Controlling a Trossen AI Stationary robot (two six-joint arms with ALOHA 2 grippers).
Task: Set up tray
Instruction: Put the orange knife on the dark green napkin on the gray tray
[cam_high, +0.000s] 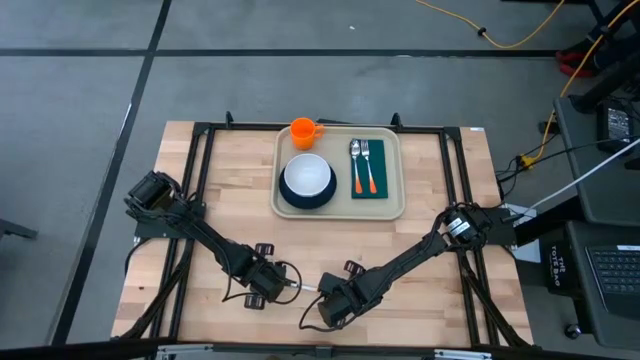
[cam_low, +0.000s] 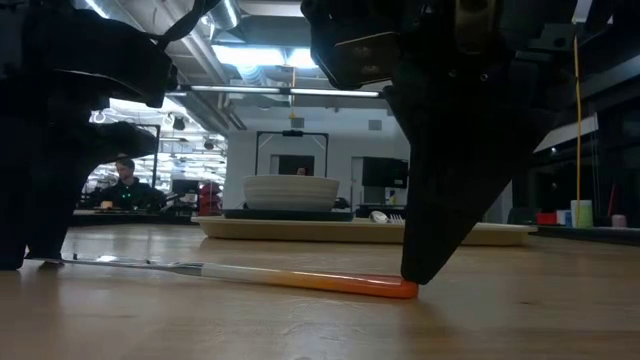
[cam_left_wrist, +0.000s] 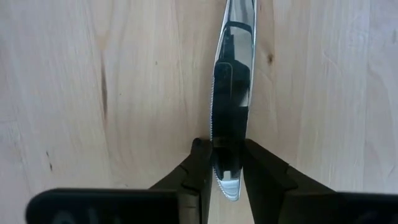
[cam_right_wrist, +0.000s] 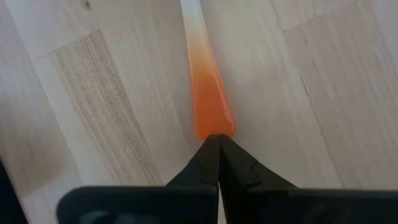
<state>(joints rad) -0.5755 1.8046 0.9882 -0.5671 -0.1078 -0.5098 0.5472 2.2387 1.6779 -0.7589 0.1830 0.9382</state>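
A knife (cam_high: 303, 287) with a steel blade and an orange handle lies flat on the wooden table near its near edge, between my two grippers. My left gripper (cam_left_wrist: 222, 163) is at the blade's tip end and is shut on it. My right gripper (cam_right_wrist: 217, 144) is shut, its tips at the handle's free end. Farther off, the beige tray (cam_high: 285, 205) holds a dark plate with a white bowl (cam_high: 307, 178) and a green napkin (cam_high: 370, 168) with a fork and spoon. An orange cup (cam_high: 304, 131) stands at the tray's far rim. My left gripper pinches the knife's blade near its tip (cam_left_wrist: 229, 177) between its two fingers (cam_left_wrist: 198, 163), which point down and lie across the blade. The knife stays flat on the table (cam_low: 120, 264). My right gripper's shut fingertips (cam_right_wrist: 211, 149) meet the free end of the orange handle (cam_right_wrist: 213, 127) from above, slanting down. In the low view the tips stand on the table right at that end (cam_low: 403, 289).
Bare wood lies all around the knife. The tray sits at the table's far middle, inside the black frame rails (cam_high: 200, 160). Beyond the table, a person (cam_low: 124, 180) sits in the room. Cables and equipment lie off the table's right side.
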